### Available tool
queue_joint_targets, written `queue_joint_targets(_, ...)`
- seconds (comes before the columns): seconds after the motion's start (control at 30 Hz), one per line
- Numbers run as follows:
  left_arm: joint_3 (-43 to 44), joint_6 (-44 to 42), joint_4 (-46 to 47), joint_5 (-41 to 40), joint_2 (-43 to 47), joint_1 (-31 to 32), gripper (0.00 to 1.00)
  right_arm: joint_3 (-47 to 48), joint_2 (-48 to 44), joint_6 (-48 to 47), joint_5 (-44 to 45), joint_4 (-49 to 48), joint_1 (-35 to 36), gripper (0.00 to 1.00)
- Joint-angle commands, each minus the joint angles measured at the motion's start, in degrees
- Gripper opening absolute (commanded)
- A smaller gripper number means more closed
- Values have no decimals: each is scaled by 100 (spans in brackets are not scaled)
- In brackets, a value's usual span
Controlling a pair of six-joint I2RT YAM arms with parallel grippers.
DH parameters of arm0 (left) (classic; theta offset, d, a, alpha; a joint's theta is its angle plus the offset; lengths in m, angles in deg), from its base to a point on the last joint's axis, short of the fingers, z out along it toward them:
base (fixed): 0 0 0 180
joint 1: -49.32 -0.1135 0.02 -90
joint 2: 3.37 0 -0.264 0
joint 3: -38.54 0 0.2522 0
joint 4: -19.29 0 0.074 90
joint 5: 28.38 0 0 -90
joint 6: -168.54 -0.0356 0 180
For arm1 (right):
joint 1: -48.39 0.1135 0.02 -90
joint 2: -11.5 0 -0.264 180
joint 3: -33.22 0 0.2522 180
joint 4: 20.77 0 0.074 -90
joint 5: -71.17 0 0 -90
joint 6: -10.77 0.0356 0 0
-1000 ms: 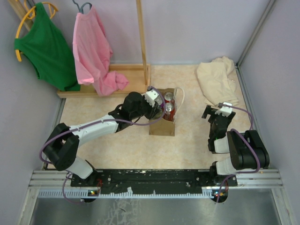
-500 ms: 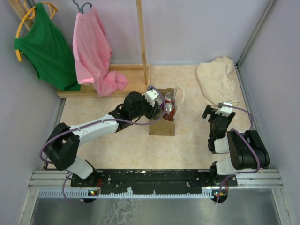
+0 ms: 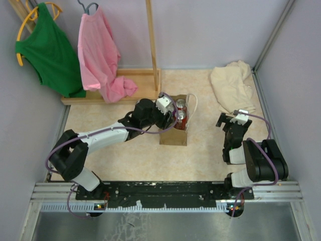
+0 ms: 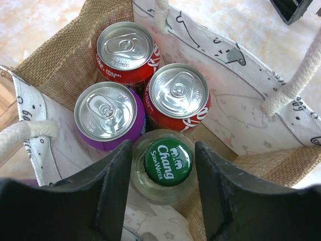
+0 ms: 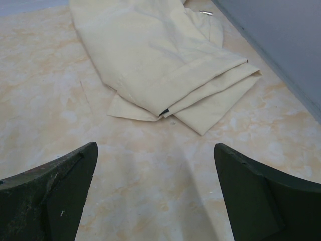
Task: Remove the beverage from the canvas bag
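Observation:
The canvas bag (image 3: 173,135) stands upright mid-table with white rope handles (image 4: 293,85). In the left wrist view its printed wall (image 4: 225,100) encloses two red cans (image 4: 178,95), a purple can (image 4: 106,114) and a glass bottle with a green "Chang Soda Water" cap (image 4: 168,161). My left gripper (image 3: 168,114) hangs over the bag's mouth. In the wrist view the left gripper (image 4: 164,153) is open, with one finger on each side of the bottle's neck and a small gap on the right. My right gripper (image 3: 231,120) is open and empty above bare table (image 5: 155,150).
A pale beige folded cloth (image 3: 230,85) lies at the back right, also in the right wrist view (image 5: 150,55). A wooden rack (image 3: 128,80) at the back left carries a green top (image 3: 50,50) and a pink shirt (image 3: 100,55). Grey walls enclose the table.
My left gripper has stayed in place over the bag's mouth. The right arm has not moved.

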State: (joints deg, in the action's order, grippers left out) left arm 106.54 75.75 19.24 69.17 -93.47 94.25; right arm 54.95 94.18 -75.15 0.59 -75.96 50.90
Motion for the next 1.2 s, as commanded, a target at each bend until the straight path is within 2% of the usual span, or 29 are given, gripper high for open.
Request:
queue_joint_targets(0.0,-34,68,-16,12,-99,33,50,139,3,7,63,-242,32,99)
queue_joint_targets(0.2,-23,85,137,-154,-130,29,3,144,-1,7,62,-242,30,99)
queue_joint_targets(0.23,-4,85,146,-192,-128,29,0,144,-1,6,62,-242,33,99)
queue_joint_targets(0.43,-19,51,213,-253,4,34,0,143,2,7,63,-242,32,99)
queue_joint_targets(0.67,-286,19,1021,-462,538,34,0,144,3,10,62,-242,31,99)
queue_joint_targets(1.17,732,-330,991,-499,774,32,0,144,3,8,65,-242,31,99)
